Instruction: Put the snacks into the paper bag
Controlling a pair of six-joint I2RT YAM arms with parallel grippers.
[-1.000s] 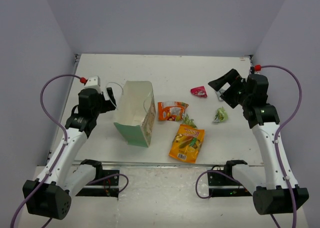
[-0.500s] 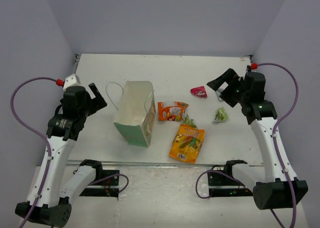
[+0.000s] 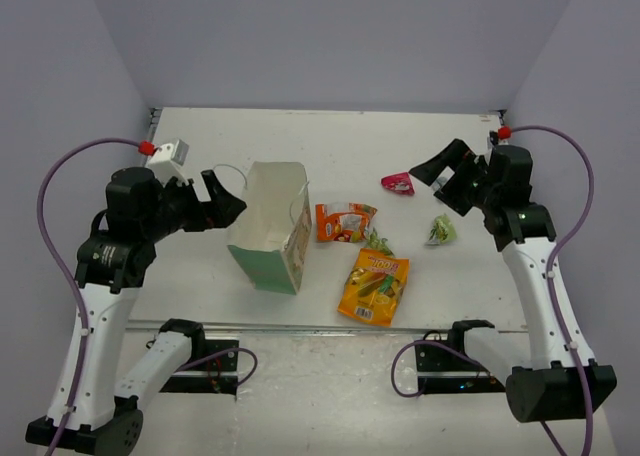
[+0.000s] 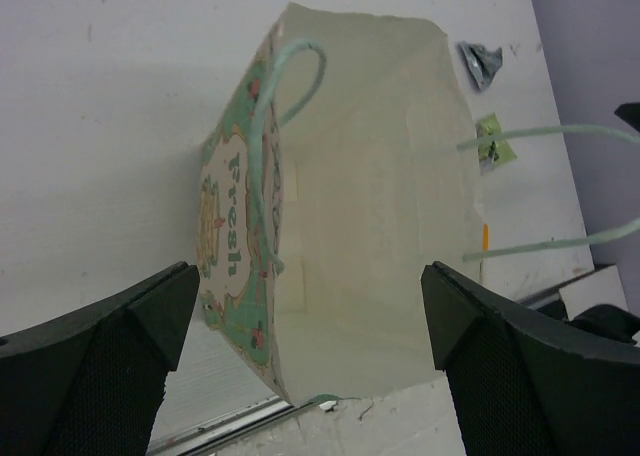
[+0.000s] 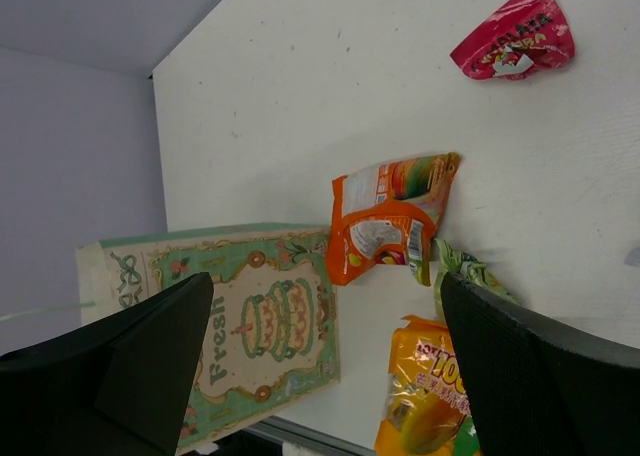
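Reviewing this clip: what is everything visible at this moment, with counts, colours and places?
paper bag: one, mint-green with white inside, standing open, left of centre
large pouch: one, orange-yellow, near edge, right of the bag
small pouch: one, orange-white, just right of the bag
green packets: two, one between the pouches, one further right
red-pink packet: one, beyond the pouches
grey packet: one, past the bag in the left wrist view
table: one, white
cables: two, purple, one per arm
arms: two, white and black
left tool: open, by the bag's handle
right tool: open, near the red-pink packet
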